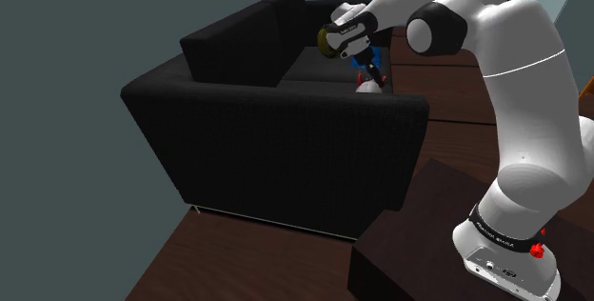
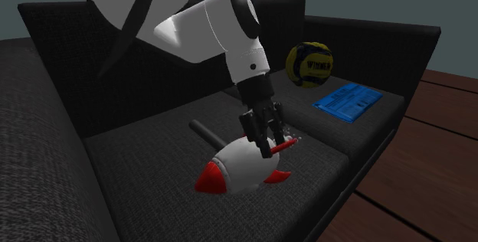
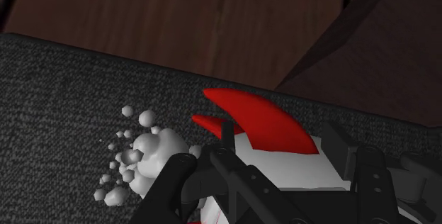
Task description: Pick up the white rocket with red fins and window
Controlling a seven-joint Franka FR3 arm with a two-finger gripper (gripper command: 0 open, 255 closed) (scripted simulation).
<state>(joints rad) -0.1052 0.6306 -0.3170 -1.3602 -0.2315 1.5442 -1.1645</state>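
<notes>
The rocket (image 2: 234,168) lies on its side on the sofa (image 2: 145,164) seat, near its front edge. The gripper (image 2: 270,145) clasps its finned tail, and a ball (image 2: 309,63) sits against the sofa's backrest.

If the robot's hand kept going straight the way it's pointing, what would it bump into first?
The white rocket with red fins. The hand points down right at its tail end, so close that I can't tell whether it already touches. Under the rocket is the dark sofa seat.
</notes>
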